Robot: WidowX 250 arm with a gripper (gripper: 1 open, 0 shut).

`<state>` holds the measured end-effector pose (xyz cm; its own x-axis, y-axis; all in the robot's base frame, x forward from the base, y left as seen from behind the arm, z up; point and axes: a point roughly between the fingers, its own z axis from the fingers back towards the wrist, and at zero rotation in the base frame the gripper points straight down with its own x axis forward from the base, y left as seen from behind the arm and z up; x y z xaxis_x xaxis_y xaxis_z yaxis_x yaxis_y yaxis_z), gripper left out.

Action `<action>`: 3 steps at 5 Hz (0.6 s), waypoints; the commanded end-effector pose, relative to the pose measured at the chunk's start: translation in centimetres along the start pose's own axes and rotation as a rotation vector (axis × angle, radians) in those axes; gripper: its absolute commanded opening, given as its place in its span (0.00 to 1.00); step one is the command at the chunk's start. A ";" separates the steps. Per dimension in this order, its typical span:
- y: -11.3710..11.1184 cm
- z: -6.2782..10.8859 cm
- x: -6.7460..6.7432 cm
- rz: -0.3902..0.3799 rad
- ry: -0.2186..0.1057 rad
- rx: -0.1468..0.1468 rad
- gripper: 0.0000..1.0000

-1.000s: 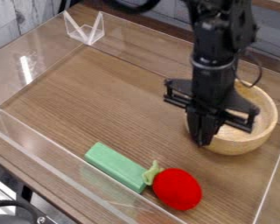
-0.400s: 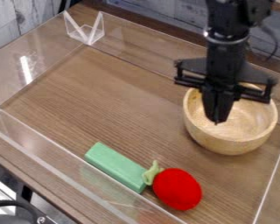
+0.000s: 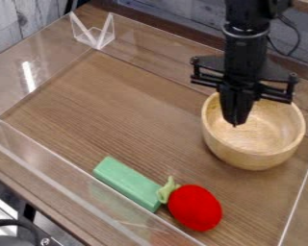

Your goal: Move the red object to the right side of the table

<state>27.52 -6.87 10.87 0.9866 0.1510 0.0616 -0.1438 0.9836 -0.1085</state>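
The gripper (image 3: 235, 119) points straight down with its jaws together and holds nothing. Its tip hangs over the wooden bowl (image 3: 258, 146). The red object (image 3: 194, 208) lies well apart from the gripper, on the table (image 3: 118, 106) near the front wall, touching the green block (image 3: 128, 182). No writing is legible.

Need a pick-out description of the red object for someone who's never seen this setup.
Start at the wood-grain table with clear walls and go to its near edge. There the red object lies against the end of a flat green block. It is the only round, bright red thing, far smaller than the wooden bowl.
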 end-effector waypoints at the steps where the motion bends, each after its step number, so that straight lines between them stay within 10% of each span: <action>1: -0.3 1.2 1.0 -0.016 -0.040 -0.016 0.00; 2: -0.4 1.1 1.0 -0.029 -0.035 -0.015 0.00; 3: -0.3 0.0 -0.1 0.012 -0.023 -0.007 1.00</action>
<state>27.13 -7.04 9.88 0.9845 0.1694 0.0447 -0.1641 0.9810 -0.1037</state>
